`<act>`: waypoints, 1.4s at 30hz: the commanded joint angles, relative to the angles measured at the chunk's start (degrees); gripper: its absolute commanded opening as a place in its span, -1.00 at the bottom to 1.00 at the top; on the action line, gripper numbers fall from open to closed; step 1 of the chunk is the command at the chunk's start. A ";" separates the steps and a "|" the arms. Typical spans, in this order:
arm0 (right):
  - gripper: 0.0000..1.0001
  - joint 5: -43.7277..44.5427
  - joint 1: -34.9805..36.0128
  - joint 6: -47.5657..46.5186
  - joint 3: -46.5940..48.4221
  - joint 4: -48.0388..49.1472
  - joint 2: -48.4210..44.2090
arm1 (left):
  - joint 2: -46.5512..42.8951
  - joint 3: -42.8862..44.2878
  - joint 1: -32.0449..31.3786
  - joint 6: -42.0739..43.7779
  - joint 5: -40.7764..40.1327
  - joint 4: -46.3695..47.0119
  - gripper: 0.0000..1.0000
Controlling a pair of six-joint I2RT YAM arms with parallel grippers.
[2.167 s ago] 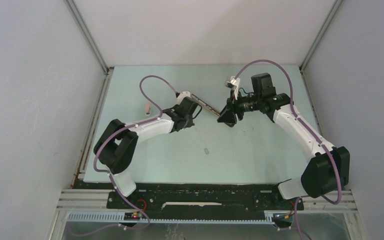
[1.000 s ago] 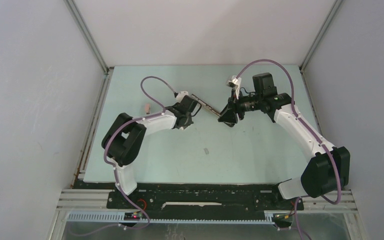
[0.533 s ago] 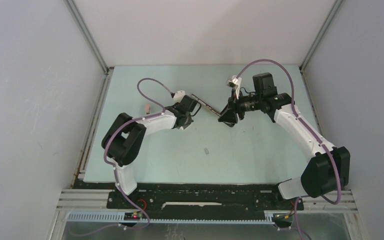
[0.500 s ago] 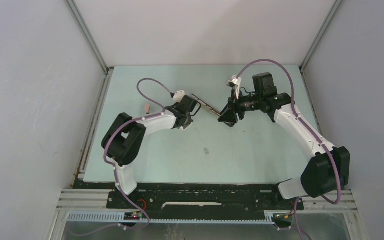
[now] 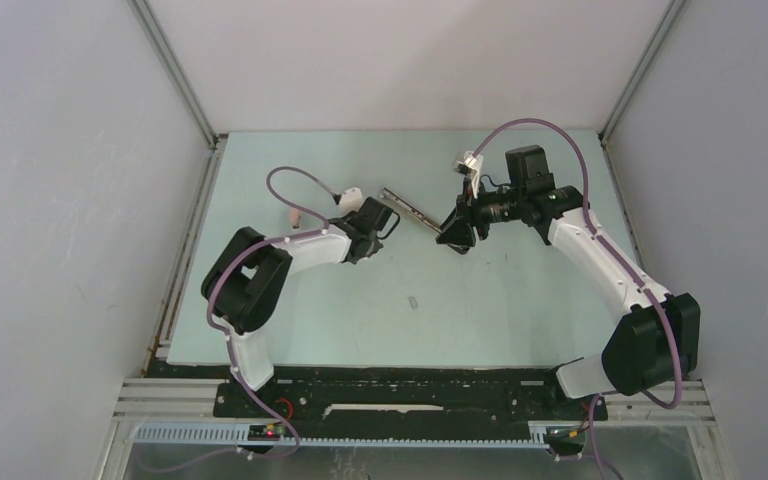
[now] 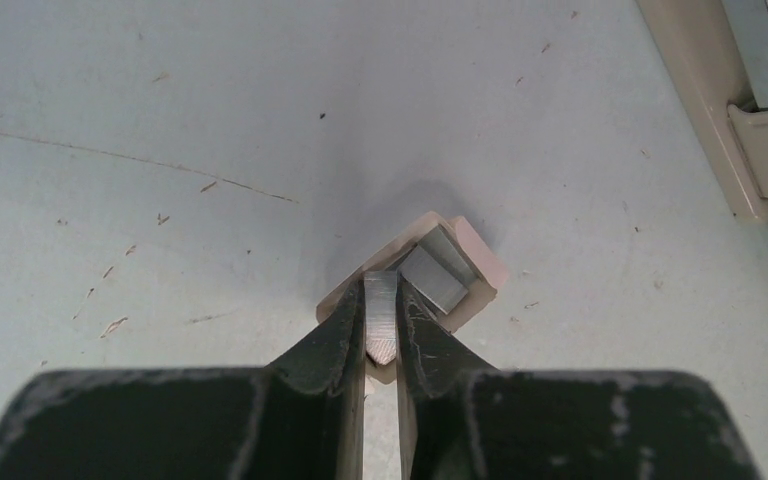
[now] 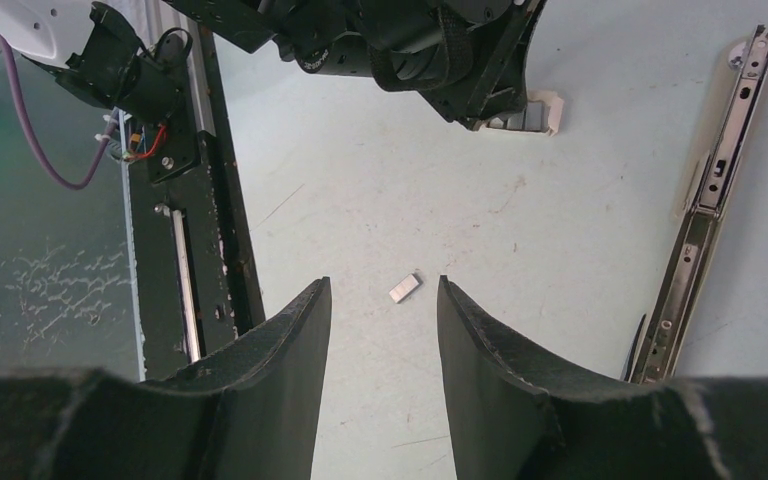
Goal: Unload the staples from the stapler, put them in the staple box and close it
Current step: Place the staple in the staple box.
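The stapler (image 5: 407, 208) is a long slim silver rail lying open on the table between my two grippers. It also shows at the right of the right wrist view (image 7: 712, 190). My left gripper (image 5: 384, 226) is shut on a short silver-grey strip of staples (image 6: 381, 318), right over a small pink-white piece (image 6: 472, 262) that holds another grey block. My right gripper (image 5: 455, 236) is open and empty above the table. Between its fingers I see a loose staple strip (image 7: 404, 288) lying on the table. That strip also shows in the top view (image 5: 413, 301).
Another small pink piece (image 5: 290, 215) lies just beyond the left arm. The pink-white piece under my left gripper shows in the right wrist view (image 7: 528, 112). The black base rail (image 7: 175, 200) runs along the table's near edge. Grey walls enclose the table.
My left wrist has shifted a little left, away from the stapler, and its cable loop has dropped lower. The right arm has not moved.
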 commanded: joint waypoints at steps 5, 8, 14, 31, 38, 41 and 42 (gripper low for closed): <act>0.03 -1.29 -0.44 0.35 -0.01 0.02 -0.26 | -3.10 -2.40 -0.82 -4.80 -3.81 -0.36 -0.77; 0.03 -1.36 -0.52 0.35 -0.02 -0.07 -0.26 | -3.30 -2.76 -0.81 -5.56 -3.77 -0.34 -0.74; 0.03 -1.55 -0.65 0.24 -0.03 -0.19 -0.35 | -3.54 -2.91 -0.82 -5.67 -3.56 -0.19 -0.69; 0.03 -1.93 -0.96 0.29 -0.03 -0.41 -0.35 | -5.76 -3.12 -0.78 -4.08 -3.12 -0.27 -0.43; 0.03 -2.08 -1.06 0.29 -0.03 -0.44 -0.11 | -10.29 -2.79 -0.81 2.51 -1.95 -0.08 -0.47; 0.03 -2.04 -1.06 0.30 -0.01 -0.46 -0.25 | -11.97 -3.64 -0.71 7.08 1.16 2.67 -0.48; 0.03 -1.95 -1.05 0.28 -0.03 -0.49 -0.26 | -12.46 -4.22 -0.66 8.40 2.90 4.31 -0.48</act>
